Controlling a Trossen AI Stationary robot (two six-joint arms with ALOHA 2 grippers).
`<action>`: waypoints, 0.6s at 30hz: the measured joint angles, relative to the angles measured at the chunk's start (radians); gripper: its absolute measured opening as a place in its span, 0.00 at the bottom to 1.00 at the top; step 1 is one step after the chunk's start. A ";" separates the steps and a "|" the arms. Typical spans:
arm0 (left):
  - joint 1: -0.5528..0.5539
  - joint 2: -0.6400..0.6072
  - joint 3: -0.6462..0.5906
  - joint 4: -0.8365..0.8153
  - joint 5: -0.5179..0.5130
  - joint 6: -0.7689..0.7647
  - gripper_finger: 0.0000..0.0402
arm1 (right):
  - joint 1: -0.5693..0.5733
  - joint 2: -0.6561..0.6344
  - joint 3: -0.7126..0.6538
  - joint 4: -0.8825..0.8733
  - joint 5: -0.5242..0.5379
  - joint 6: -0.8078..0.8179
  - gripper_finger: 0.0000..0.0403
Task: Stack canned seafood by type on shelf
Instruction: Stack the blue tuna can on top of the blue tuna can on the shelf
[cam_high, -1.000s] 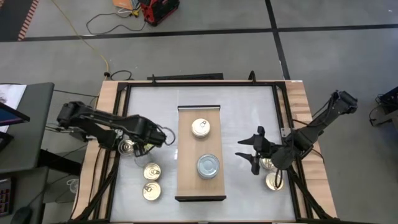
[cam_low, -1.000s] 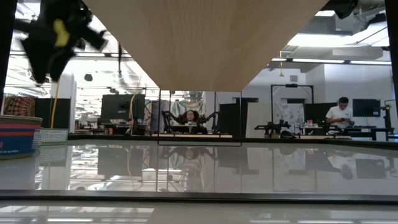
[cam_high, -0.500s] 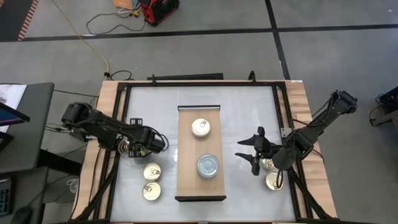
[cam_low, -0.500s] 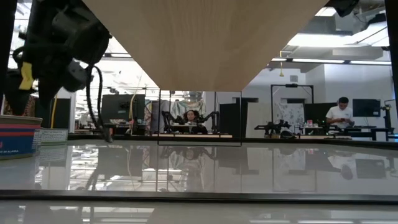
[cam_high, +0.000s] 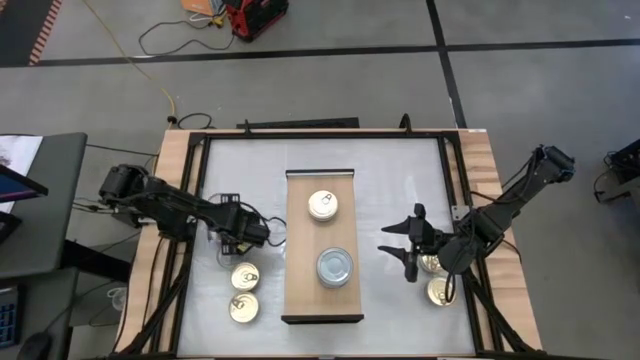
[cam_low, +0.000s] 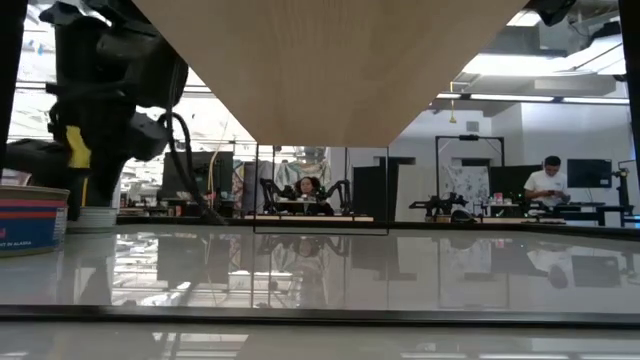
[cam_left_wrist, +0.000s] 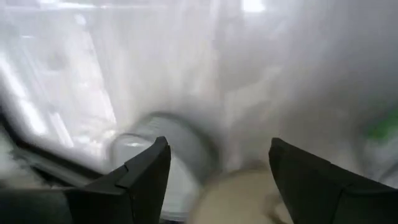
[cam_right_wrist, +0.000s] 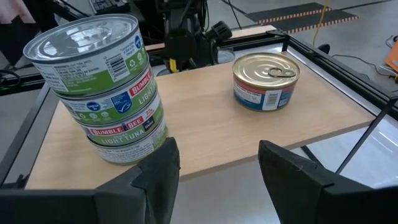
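**Shelf half-stocked; both sets of fingers spread, nothing held**

Shelf (cam_high: 322, 245) — long light-wood board raised above the white surface (cam_high: 400, 180), centred between the two arms. In the high view its long axis runs from the far edge of the surface toward the near edge; dark trim at both short ends.

On the shelf: one gold-lidded can (cam_high: 322, 205) toward the far end, upright, lid with pull tab facing up. Toward the near end a stack of silver-lidded cans (cam_high: 335, 267), also upright; the right wrist view shows three green-labelled tins stacked one on another (cam_right_wrist: 102, 87), well apart from the single gold can (cam_right_wrist: 265, 81).

Off the shelf, left side: two gold-lidded cans (cam_high: 243, 292) on the surface, one just beyond the other, lids up. Right side: two more cans (cam_high: 440, 290) near the edge of the surface, partly hidden under the right arm.

Left gripper (cam_high: 258, 234) — low over the surface, beside the shelf's left long edge, just beyond the two loose gold cans. Fingers (cam_left_wrist: 140, 177) spread apart, gripping nothing. Its wrist view is blurred; a round can shape (cam_left_wrist: 168, 155) lies ahead between the fingers, contact cannot be judged.

Right gripper (cam_high: 400, 250) — to the right of the shelf, pointing at it. Fingers (cam_right_wrist: 292, 174) spread apart and empty, aimed at the gap between stack and single can.
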 joint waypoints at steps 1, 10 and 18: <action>0.002 -0.004 0.001 0.016 -0.004 0.007 0.65 | 0.000 0.000 0.000 0.000 0.000 0.000 0.61; 0.007 -0.054 0.108 -0.097 -0.109 -0.042 0.65 | 0.000 0.005 0.001 0.006 0.000 0.000 0.61; 0.080 -0.260 0.154 -0.215 0.083 -0.382 0.65 | -0.002 0.032 0.001 0.013 0.000 0.000 0.61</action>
